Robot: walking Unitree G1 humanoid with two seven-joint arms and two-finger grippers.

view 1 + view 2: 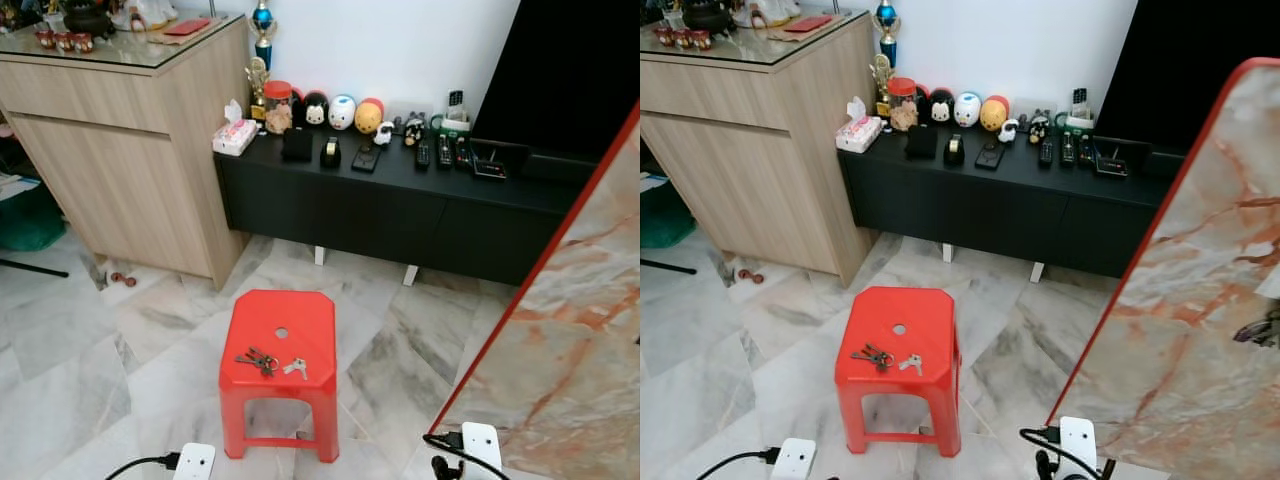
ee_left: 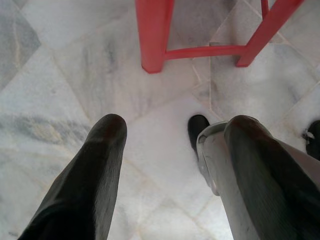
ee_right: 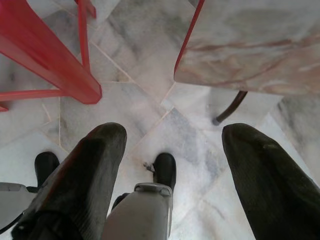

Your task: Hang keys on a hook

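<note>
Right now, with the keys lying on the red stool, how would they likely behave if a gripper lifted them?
The keys lie splayed in a loose bunch, so they would probably dangle and swing. They look thin and flat against the red stool, so probably hard to pinch. A second small bunch lies apart, possibly separate.

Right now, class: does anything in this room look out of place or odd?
Yes: two bunches of keys lie on the seat of the red stool in the middle of the floor, not on any hook. A small red object also lies on the marble floor beside the wooden cabinet.
</note>
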